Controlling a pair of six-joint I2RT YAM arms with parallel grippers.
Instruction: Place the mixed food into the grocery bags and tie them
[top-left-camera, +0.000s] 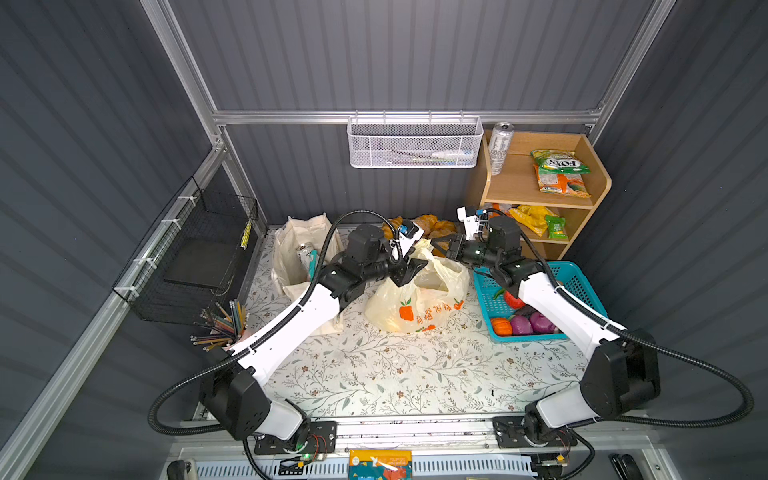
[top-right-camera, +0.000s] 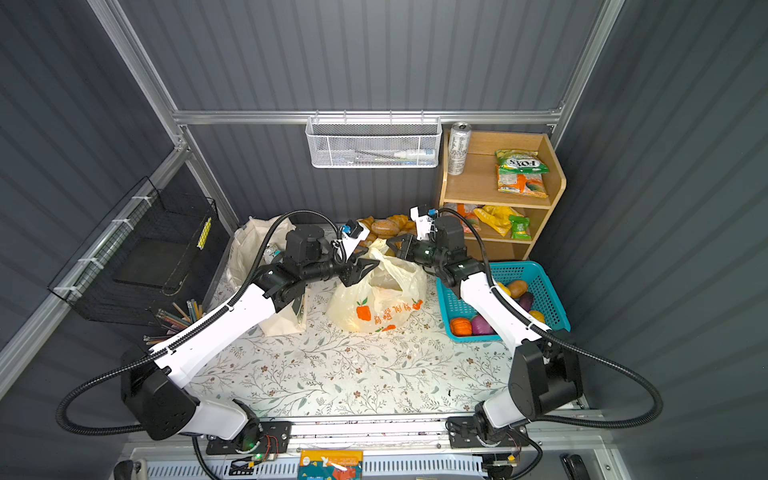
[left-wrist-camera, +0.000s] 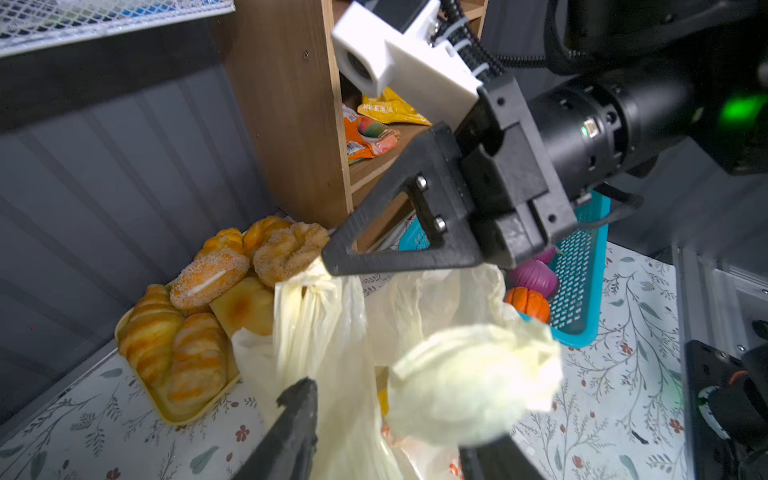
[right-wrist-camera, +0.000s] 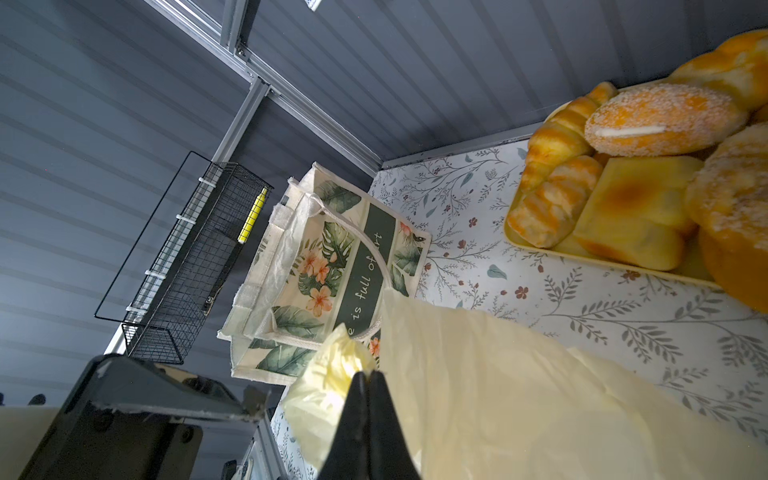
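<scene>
Plastic bag (top-left-camera: 399, 299) handle (right-wrist-camera: 332, 370) pinched in right jaws; right arm (top-left-camera: 552, 309) stretched inward.

Both top views are evenly lit from overhead. I note a bright wash on the floral tablecloth (top-left-camera: 353, 390) near the front edge. The grey walls (top-left-camera: 83, 124) fall off dim toward the corners and splay outward at the margins, a wide-angle stretch. Shadows on the cloth are faint and soft-edged.

Left wrist view: the bunched handle of the plastic bag (left-wrist-camera: 473, 382) is out of focus, as are the left gripper (left-wrist-camera: 388, 417) fingers at close range. The green indicator light (left-wrist-camera: 744, 110) blooms.

Right wrist view: sharp on the breads (right-wrist-camera: 660, 120). The right gripper (right-wrist-camera: 368, 415) fingers are dark and soft.
</scene>
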